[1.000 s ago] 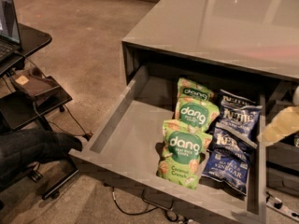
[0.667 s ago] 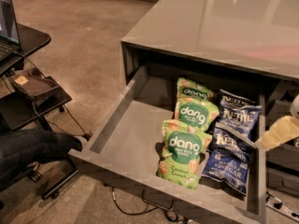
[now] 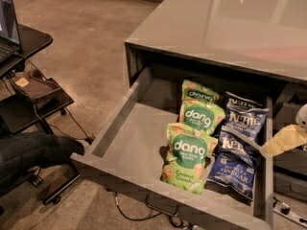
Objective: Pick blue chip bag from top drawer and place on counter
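Observation:
The top drawer (image 3: 124, 128) stands pulled open under the counter (image 3: 230, 23). Dark blue Kettle chip bags lie overlapping along its right side. The front blue chip bag (image 3: 233, 169) shows "VINEGAR" in white, and another blue bag (image 3: 245, 115) lies behind it. Three green "dang" bags (image 3: 186, 157) lie in a row just left of them. My gripper (image 3: 277, 143) comes in from the right edge of the view. Its pale yellow tip hovers over the drawer's right wall, just right of the blue bags, and holds nothing that I can see.
A black stand with a laptop (image 3: 8, 25) and a tray (image 3: 36, 87) is at the left. A dark clothed leg (image 3: 33, 152) lies by the drawer's left front corner. Cables (image 3: 158, 214) run on the floor under the drawer front.
My gripper has sunk a little and drifted slightly left toward the blue bags. The bags and the drawer have not moved.

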{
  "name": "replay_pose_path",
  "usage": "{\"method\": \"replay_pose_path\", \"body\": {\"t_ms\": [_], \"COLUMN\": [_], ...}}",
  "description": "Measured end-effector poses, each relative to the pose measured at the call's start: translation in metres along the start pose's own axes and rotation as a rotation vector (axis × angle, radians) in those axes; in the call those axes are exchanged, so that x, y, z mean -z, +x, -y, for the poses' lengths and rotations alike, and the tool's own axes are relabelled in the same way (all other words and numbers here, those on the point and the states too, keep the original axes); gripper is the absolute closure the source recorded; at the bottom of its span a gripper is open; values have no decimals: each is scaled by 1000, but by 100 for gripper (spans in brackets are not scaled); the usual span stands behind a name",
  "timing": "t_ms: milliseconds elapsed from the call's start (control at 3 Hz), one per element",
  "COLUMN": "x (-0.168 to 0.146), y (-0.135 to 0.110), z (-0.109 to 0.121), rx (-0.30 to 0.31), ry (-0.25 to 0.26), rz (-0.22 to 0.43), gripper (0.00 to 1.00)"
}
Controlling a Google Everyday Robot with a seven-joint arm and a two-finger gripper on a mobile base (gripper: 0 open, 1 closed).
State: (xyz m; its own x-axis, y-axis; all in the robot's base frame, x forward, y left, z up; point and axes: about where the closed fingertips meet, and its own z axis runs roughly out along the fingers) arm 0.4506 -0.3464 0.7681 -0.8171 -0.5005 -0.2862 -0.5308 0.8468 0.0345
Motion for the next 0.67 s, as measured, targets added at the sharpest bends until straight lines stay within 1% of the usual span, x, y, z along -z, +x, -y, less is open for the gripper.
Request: {"method": "replay_pose_path", "body": {"t_ms": [333,667], "x": [-14,-28], "y": [-4,-11], "z": [-11,-26], "rx": [30,100], "ry": [-24,-44], "rz": [-3,-28], "gripper": [0,0]}}
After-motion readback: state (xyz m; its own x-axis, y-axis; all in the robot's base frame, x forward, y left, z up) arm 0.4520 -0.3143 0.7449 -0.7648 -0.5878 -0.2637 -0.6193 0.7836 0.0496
